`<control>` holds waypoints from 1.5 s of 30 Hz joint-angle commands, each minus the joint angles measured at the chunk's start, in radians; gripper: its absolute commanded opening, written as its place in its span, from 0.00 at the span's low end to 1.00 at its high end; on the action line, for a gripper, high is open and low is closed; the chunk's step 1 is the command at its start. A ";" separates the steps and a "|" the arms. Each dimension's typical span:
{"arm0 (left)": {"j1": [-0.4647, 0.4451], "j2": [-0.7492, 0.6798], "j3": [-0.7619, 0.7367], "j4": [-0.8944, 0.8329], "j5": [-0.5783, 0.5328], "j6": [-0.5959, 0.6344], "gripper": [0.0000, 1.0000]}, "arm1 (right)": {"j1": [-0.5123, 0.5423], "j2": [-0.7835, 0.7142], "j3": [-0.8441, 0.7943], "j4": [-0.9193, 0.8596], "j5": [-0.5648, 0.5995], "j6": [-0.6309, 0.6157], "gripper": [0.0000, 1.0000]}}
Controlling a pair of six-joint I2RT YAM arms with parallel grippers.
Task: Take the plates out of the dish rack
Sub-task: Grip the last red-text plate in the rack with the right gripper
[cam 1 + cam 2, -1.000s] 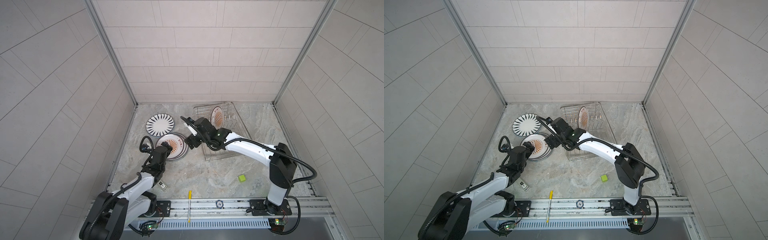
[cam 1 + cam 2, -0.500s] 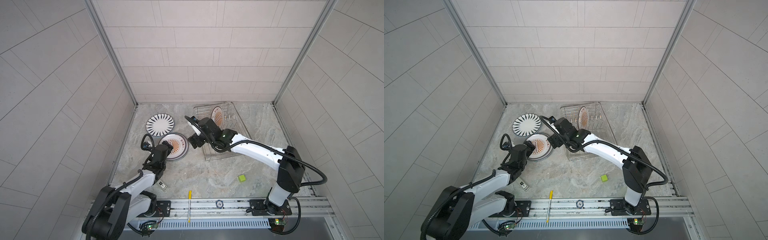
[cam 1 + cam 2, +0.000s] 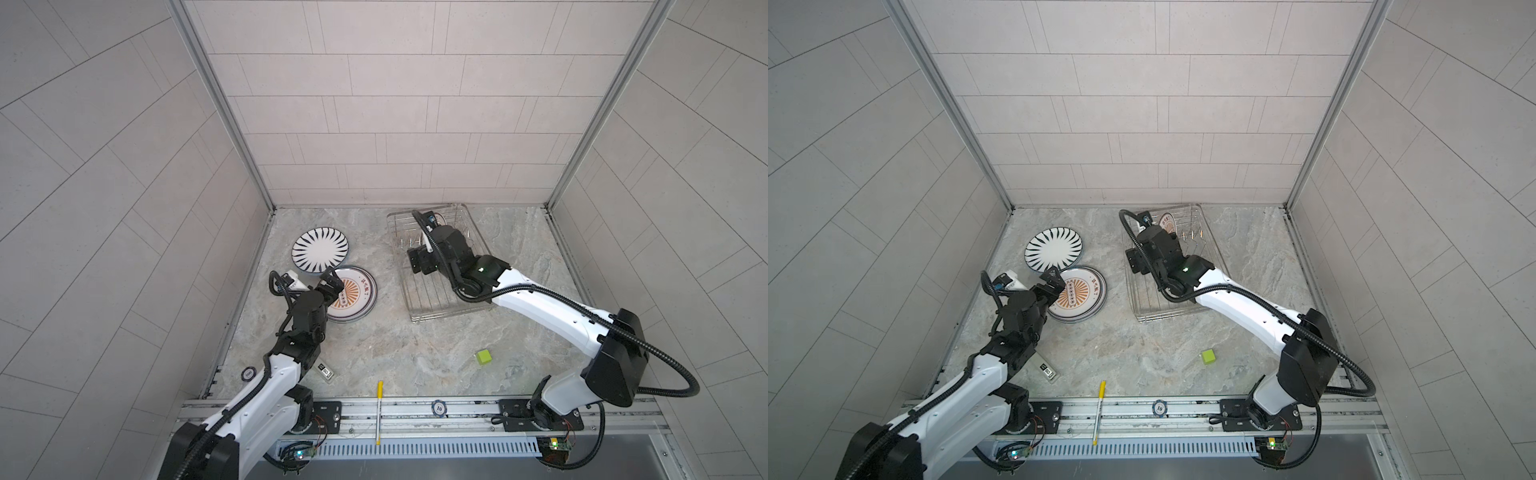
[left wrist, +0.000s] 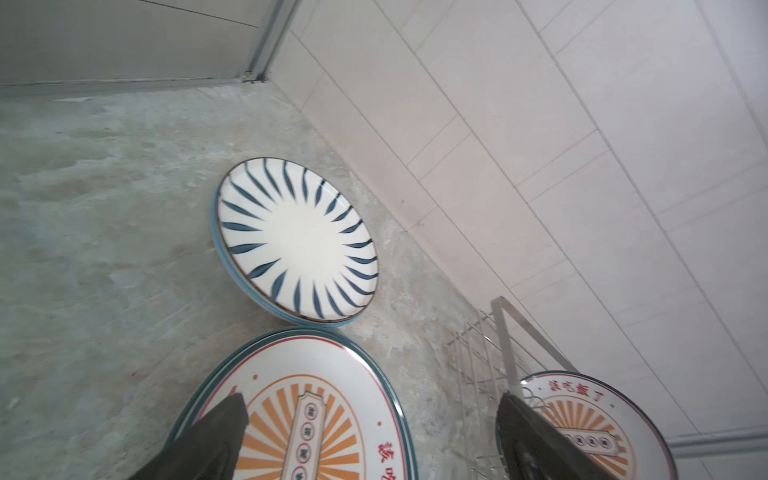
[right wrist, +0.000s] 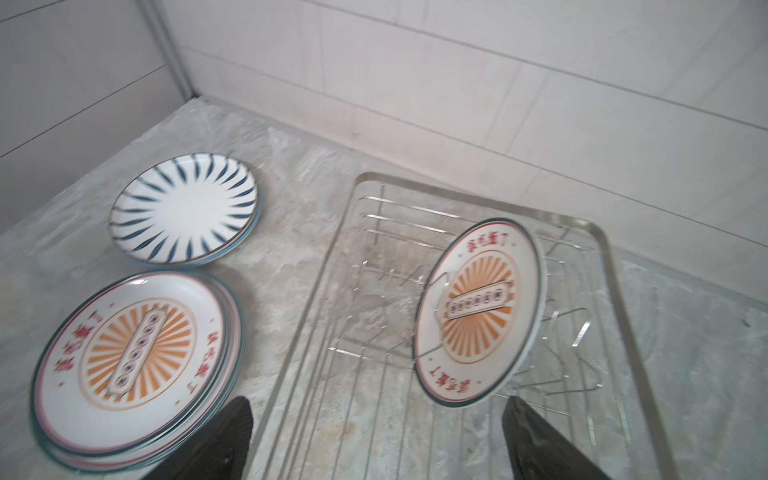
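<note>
While one sunburst plate (image 5: 478,311) stands in the dish rack (image 5: 614,291), unloading looks nearly done | sunburst stack (image 3: 358,293), striped plates (image 3: 320,249) flat on bench (image 3: 415,353) | left tool (image 4: 372,436), right tool (image 5: 376,440): spread wide, holding nothing

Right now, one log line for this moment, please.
left gripper open over orange plate stack | right gripper open over rack, short of last plate | last plate upright in rack | striped plates flat on table

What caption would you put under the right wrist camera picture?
One sunburst plate stands in the dish rack before the open right gripper; unloaded plates lie alongside.
</note>
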 commanded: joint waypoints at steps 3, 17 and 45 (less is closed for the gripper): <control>-0.002 0.061 0.057 0.207 0.229 0.086 1.00 | -0.099 0.013 0.049 -0.112 0.074 0.087 1.00; -0.151 0.292 0.222 0.249 0.323 0.190 1.00 | -0.205 0.307 0.299 -0.201 0.051 0.101 0.79; -0.182 0.389 0.225 0.377 0.335 0.185 1.00 | -0.213 0.500 0.424 -0.255 0.138 0.146 0.09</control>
